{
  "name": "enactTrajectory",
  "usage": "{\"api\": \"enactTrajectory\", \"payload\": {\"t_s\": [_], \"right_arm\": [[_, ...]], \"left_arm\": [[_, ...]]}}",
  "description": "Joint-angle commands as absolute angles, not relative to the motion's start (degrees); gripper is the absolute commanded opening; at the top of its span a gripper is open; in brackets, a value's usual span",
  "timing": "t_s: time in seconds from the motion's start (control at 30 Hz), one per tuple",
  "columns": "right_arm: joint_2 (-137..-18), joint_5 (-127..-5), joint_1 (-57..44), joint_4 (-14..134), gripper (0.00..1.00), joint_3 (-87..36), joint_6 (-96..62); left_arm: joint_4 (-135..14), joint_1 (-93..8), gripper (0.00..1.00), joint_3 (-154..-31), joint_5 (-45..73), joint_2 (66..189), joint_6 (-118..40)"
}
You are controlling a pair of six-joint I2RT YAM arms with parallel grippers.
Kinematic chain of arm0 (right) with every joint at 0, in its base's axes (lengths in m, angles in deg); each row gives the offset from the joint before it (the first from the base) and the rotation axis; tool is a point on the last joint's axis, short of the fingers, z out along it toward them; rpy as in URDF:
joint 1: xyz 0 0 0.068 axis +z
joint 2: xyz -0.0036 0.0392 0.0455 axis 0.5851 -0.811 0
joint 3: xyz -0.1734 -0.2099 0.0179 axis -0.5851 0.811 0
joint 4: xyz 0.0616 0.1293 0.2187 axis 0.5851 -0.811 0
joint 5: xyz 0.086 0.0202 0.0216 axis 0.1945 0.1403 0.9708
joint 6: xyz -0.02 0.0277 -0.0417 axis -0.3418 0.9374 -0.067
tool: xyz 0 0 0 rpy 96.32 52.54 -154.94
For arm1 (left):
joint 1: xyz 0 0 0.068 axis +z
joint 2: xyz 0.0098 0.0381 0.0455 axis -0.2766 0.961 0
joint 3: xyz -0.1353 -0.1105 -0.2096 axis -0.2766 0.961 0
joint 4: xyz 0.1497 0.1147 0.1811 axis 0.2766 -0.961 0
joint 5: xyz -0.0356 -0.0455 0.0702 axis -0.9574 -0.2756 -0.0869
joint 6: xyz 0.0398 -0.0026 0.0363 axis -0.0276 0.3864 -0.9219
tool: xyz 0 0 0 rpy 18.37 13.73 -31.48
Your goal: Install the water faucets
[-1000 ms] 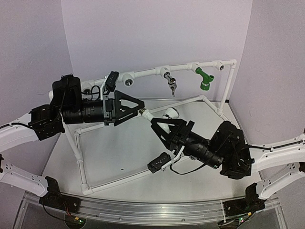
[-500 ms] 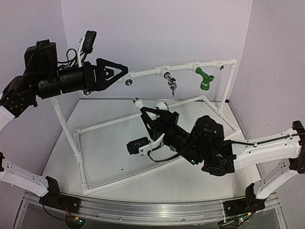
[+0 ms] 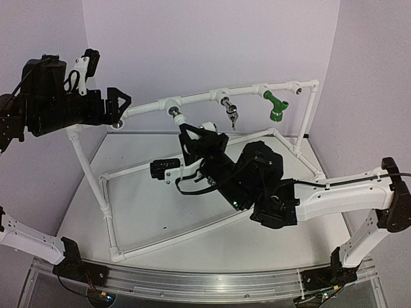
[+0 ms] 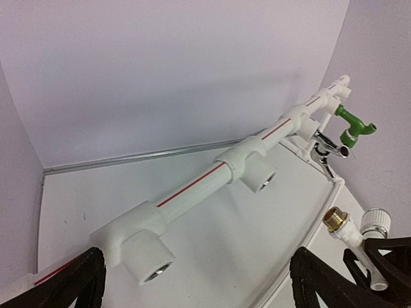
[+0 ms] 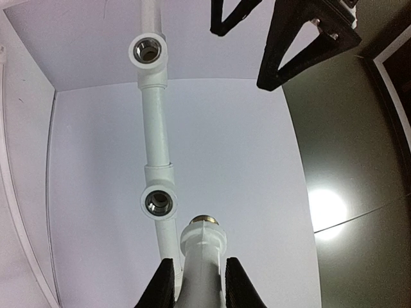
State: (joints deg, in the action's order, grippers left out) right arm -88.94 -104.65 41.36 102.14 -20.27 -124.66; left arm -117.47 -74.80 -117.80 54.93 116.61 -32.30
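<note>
Clearly the step in hand is fitting the 3rd tap. The right pincer is clamped narrow on the white faucet, whose brass threaded end points at an empty socket on the top rail of the pipe frame, close beside it but not yet entered. The green faucet and chrome faucet hang from sockets further right. The left pincer stands wide, holding nothing, by the rail's left end. Next, I judge, the thread must line up square with the socket mouth, then push in and turn.
</note>
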Motion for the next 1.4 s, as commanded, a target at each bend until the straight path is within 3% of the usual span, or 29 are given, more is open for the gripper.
{"api": "enactTrajectory", "payload": {"t_s": [0.0,0.33,0.6,0.9,1.13,1.37], "right_arm": [[-91.8,-106.6,41.5,103.5,0.00,-25.5,-122.3],[-93.0,-106.0,41.4,102.3,0.00,-25.2,-119.3],[-91.4,-106.1,41.4,98.5,0.00,-25.3,-115.5],[-92.4,-111.8,41.4,92.2,0.00,-29.9,-112.5],[-97.9,-116.0,40.6,90.8,0.00,-38.7,-110.9],[-98.8,-116.2,39.2,90.8,0.00,-35.4,-107.6]], "left_arm": [[-124.3,-72.2,1.00,-120.6,58.6,116.6,-30.4],[-125.7,-56.8,1.00,-124.1,37.7,120.4,-36.2],[-120.2,-29.8,1.00,-124.4,6.7,127.1,-37.2],[-113.6,-28.2,1.00,-124.7,-14.3,127.8,-29.8],[-118.4,-28.2,0.98,-127.9,-16.2,130.4,-28.6],[-121.9,-28.2,0.95,-129.8,-18.6,132.2,-30.5]]}}
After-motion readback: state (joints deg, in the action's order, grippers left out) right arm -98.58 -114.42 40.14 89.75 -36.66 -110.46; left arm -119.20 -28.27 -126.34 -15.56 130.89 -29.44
